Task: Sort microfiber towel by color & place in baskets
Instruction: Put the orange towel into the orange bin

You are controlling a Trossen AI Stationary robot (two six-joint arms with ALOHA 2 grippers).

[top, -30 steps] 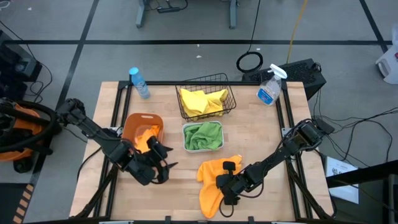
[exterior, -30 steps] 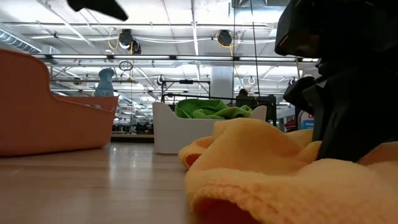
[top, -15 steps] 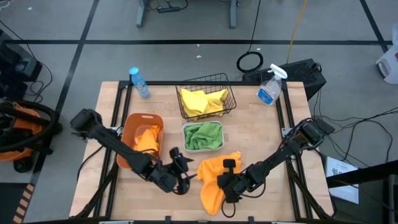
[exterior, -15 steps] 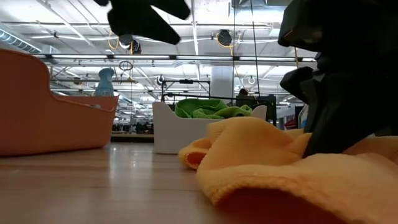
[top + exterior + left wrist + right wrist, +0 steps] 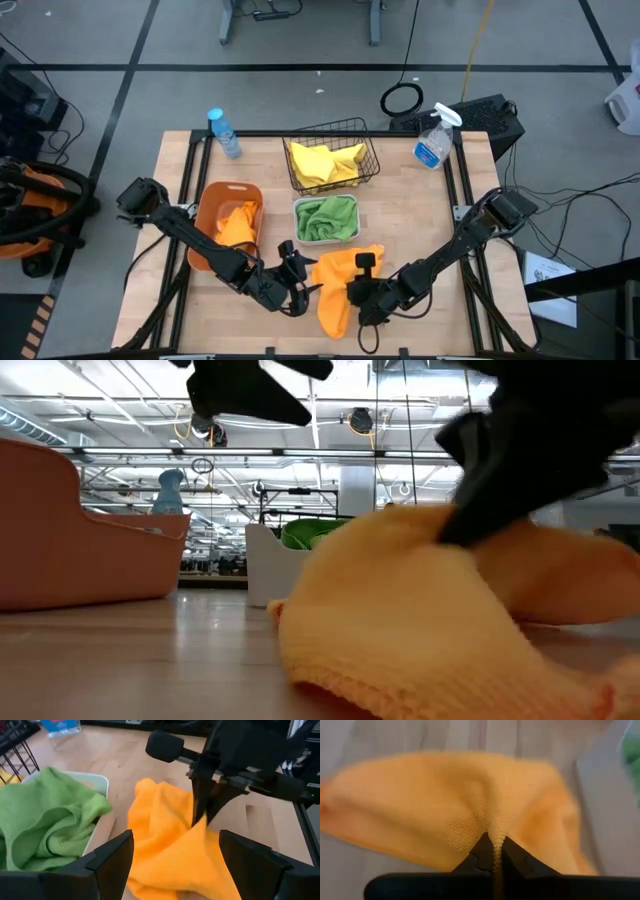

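Observation:
An orange microfiber towel (image 5: 335, 290) lies bunched on the table's near middle, its edges on the wood (image 5: 400, 660). My right gripper (image 5: 362, 290) is shut on it. My left gripper (image 5: 293, 283) hovers open just left of the towel, fingers spread (image 5: 176, 839) toward it, touching nothing that I can see. The orange tub (image 5: 215, 215) holds another orange towel (image 5: 238, 225). The white bin (image 5: 297, 230) holds a green towel (image 5: 325, 217). The black wire basket (image 5: 372, 160) holds a yellow towel (image 5: 325, 162). My right gripper pinches a raised fold (image 5: 494, 832) near the middle of the orange towel between its two fingers (image 5: 475, 857). It comes from above, slanting from the table's right. The pinched part is lifted into a peak (image 5: 420, 520), and the towel's edges rest on the table.
A spray bottle (image 5: 432, 143) stands at the far right and a blue-capped water bottle (image 5: 223, 133) at the far left. The orange tub sits left of the white bin, close behind my left arm. Bare wood shows at the table's right (image 5: 420, 215).
My left gripper has swung from beside the orange tub toward the table's right, stopping next to the orange towel. My right gripper has risen a little, drawing the towel's middle up into a peak, while the towel's near end has pulled in shorter.

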